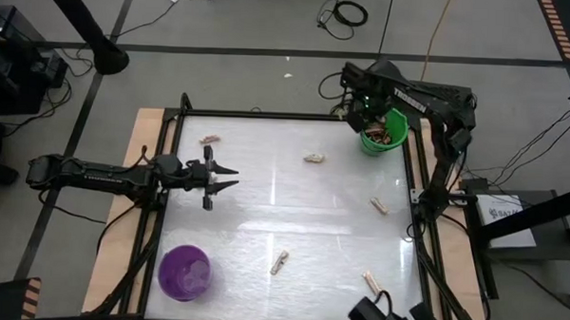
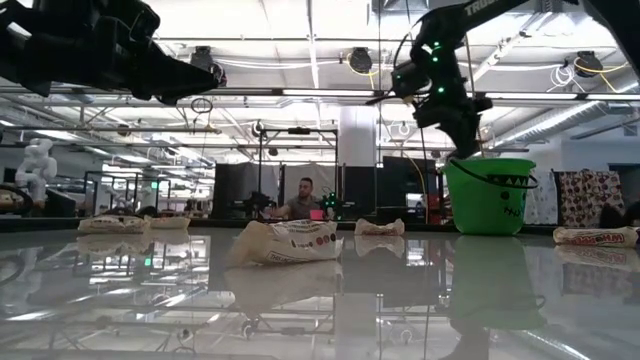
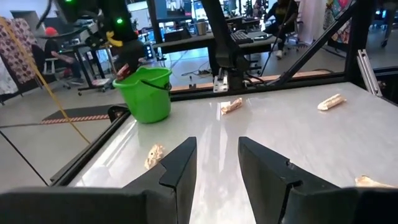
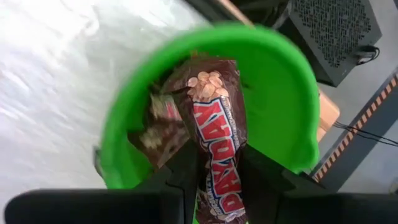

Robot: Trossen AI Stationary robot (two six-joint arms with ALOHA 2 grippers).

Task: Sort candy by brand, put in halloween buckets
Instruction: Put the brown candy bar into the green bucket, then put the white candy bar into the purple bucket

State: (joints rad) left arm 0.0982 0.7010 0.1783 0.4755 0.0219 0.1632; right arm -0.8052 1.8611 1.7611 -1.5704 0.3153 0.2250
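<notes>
My right gripper (image 4: 217, 186) hangs over the bright green bucket (image 1: 385, 137) at the table's far right corner, shut on a dark red-brown candy bar (image 4: 214, 118). More dark bars (image 4: 158, 127) lie inside that bucket. My left gripper (image 1: 229, 177) hovers open over the table's left side and touches nothing. Several pale tan bars lie flat on the table, among them one (image 1: 314, 158) near the far middle and one (image 1: 279, 262) near the front. The purple bucket (image 1: 184, 272) stands at the near left corner. My right gripper pinches the dark red-brown bar between its two fingers (image 4: 261, 168), at the bar's upper end (image 4: 224, 180). The fingers come from above, pointing down, and the bar lies along them. It is lifted clear, and its free end (image 4: 208, 84) reaches into the green bucket's mouth.
A raised black frame (image 1: 268, 115) borders the table. Pale bars also lie at the far left (image 1: 211, 138), at the right (image 1: 378, 205) and near the front right (image 1: 370, 280). Beyond the table, a person (image 2: 303, 200) sits in the room.
</notes>
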